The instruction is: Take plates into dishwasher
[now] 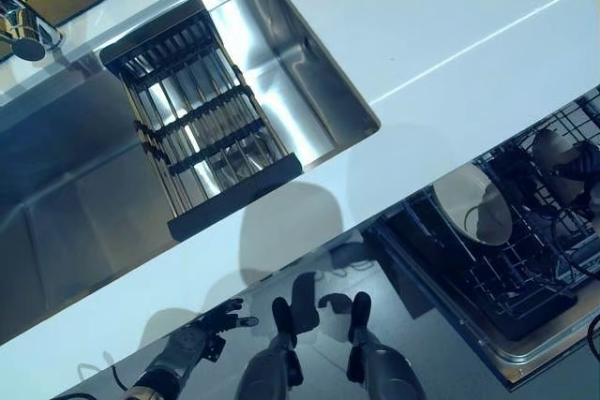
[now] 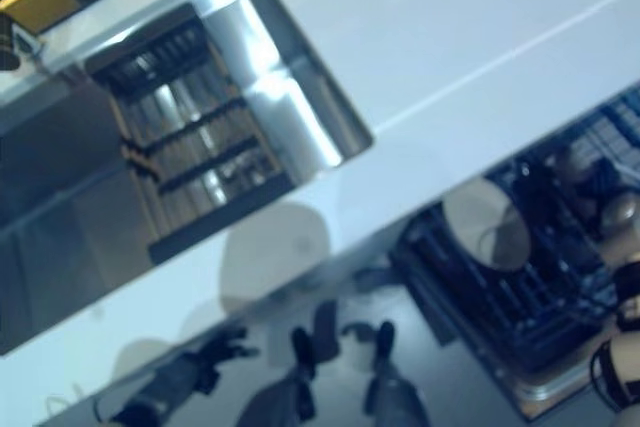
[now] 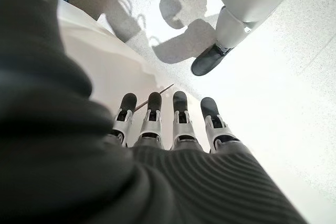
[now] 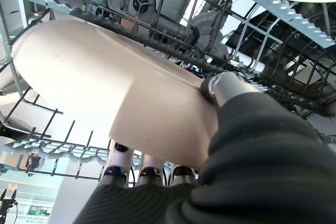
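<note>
A cream plate stands tilted among the tines of the pulled-out dishwasher rack. My right hand is shut on it, thumb on the upper face near the rim and fingers beneath. In the eye views another plate shows at the rack's left end, under the counter's front edge. My left hand hangs low in front of the counter, apart from the plate. It is open, its straight fingers pointing at the floor and holding nothing.
A white countertop runs across the view. A steel sink at its left holds a black slatted drying rack, with a tap at the far left. The open dishwasher door juts out at lower right.
</note>
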Controlling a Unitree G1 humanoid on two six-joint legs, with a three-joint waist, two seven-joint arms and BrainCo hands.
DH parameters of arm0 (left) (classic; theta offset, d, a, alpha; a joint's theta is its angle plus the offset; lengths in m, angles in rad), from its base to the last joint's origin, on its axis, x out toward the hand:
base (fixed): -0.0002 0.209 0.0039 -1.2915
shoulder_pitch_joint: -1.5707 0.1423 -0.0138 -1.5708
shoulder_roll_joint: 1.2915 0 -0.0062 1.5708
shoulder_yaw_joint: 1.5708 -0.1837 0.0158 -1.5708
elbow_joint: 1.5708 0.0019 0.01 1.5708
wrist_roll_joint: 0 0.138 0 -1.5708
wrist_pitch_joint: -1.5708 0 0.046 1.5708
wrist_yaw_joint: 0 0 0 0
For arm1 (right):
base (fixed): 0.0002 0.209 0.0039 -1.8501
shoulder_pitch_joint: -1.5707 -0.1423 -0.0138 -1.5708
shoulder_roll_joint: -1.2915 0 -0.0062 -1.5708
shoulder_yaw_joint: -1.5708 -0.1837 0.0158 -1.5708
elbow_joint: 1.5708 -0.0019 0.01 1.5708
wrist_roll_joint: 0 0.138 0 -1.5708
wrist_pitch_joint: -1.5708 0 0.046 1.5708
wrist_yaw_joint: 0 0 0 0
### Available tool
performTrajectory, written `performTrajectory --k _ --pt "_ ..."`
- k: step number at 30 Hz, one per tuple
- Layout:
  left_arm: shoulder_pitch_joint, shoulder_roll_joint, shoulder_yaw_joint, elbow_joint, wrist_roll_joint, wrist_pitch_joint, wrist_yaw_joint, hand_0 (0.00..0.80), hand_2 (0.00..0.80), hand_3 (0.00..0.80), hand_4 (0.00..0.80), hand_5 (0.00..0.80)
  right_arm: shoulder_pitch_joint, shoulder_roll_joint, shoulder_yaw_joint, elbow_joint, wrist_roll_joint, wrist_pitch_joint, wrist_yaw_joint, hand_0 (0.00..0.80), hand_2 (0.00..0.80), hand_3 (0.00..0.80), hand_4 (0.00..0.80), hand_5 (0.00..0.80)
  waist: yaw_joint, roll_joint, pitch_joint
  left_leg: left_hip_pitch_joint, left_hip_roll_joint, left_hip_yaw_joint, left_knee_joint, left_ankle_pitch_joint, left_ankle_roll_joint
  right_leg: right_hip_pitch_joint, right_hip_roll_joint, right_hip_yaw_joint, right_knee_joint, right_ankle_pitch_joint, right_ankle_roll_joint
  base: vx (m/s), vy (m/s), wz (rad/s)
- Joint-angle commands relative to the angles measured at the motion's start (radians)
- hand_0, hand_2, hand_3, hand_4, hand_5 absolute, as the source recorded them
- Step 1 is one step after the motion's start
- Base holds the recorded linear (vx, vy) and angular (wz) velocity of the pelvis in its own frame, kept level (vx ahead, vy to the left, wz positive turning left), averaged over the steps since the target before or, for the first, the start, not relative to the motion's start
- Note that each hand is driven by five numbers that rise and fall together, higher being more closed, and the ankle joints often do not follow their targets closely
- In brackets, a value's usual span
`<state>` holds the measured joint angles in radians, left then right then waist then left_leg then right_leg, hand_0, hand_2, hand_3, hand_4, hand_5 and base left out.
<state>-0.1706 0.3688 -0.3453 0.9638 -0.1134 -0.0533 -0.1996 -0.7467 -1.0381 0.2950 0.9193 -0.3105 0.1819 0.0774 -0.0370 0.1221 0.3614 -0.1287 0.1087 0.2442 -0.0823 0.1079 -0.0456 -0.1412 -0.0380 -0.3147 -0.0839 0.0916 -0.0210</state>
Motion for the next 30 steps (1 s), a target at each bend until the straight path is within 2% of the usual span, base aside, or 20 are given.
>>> performTrajectory --k 1,14,30 --pt "-0.039 0.039 -0.026 0.011 -0.027 -0.003 0.004 0.000 0.000 0.000 0.000 0.000 -0.087 0.037 0.076 0.054 0.046 0.015 0.010 0.800 0.800 0.800 0.800 0.800 0.012 -0.076 -0.011 0.022 -0.007 0.024 -0.005 -0.066 0.009 -0.008 0.009 0.049 0.043 -0.106 -0.002 -0.018 -0.031 0.01" --pt "-0.035 0.050 -0.010 0.012 -0.012 0.000 -0.006 0.000 0.000 0.000 0.000 0.000 -0.074 0.042 0.070 0.099 0.049 0.022 0.011 0.800 0.800 0.800 0.800 0.800 0.007 -0.072 -0.033 0.036 -0.004 0.036 -0.005 -0.070 0.007 0.003 0.014 0.063 0.042 -0.110 -0.005 0.000 0.000 0.00" --pt "-0.038 0.046 -0.008 0.020 0.001 -0.003 -0.017 0.000 0.000 0.000 0.000 0.000 -0.056 0.027 0.061 0.123 0.022 -0.013 0.004 0.800 0.800 0.800 0.800 0.800 -0.004 -0.063 -0.047 0.041 -0.004 0.046 -0.005 -0.071 0.005 0.003 0.015 0.080 0.031 -0.105 -0.006 -0.006 -0.001 0.00"
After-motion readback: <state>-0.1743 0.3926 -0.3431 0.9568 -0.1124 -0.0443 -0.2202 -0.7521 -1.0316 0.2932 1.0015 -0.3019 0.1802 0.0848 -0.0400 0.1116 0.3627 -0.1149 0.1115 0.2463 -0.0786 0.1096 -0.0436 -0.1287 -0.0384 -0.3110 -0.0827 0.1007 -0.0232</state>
